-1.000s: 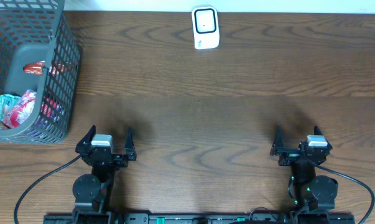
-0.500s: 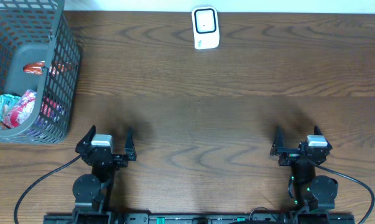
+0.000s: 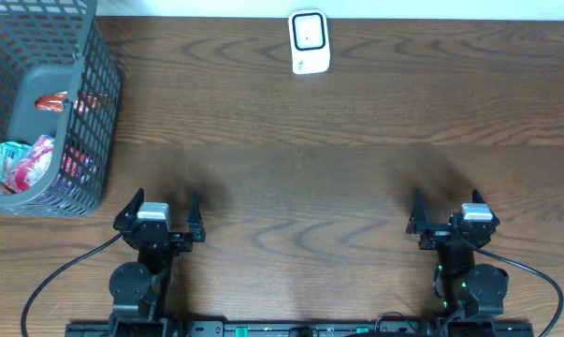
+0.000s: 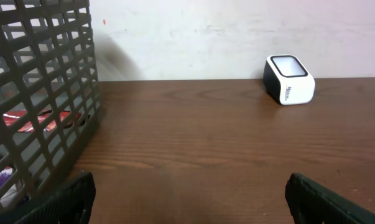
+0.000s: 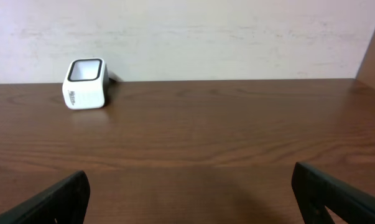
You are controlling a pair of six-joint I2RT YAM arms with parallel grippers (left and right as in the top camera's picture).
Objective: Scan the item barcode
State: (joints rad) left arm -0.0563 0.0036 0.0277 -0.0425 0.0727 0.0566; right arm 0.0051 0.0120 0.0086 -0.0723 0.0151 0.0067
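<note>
Dark wood-grain table [image 3: 291, 159] runs back to a pale wall, and what I am to scan lies in the grey mesh basket [image 3: 104, 122] at the upper left of the overhead frame. A flat red packet [image 3: 57, 101] rests against its far side and a bunch of bright pink and green wrappers [image 3: 24, 161] sits lower down. Which of them I am meant to take I cannot tell, and no barcode shows from here. I judge them all to be light, soft film pouches that crinkle, slide under a pad and fold if pinched hard. I would take one across a flat sealed edge, lightly, so the printed face hangs open and unbent. The basket walls are tall, so I expect to have to come in from above. The white scanner [image 3: 310, 41] stands at the top centre of the overhead frame, well apart from the basket, with its window facing up. My left gripper [image 3: 163, 208] and right gripper [image 3: 447, 208] sit low along the bottom edge of that frame, arms folded back over their bases and fingers pointing up the frame toward the wall. Both pairs of jaws are spread wide with nothing between them. The left one is the nearer to the basket, just below its lower corner.
</note>
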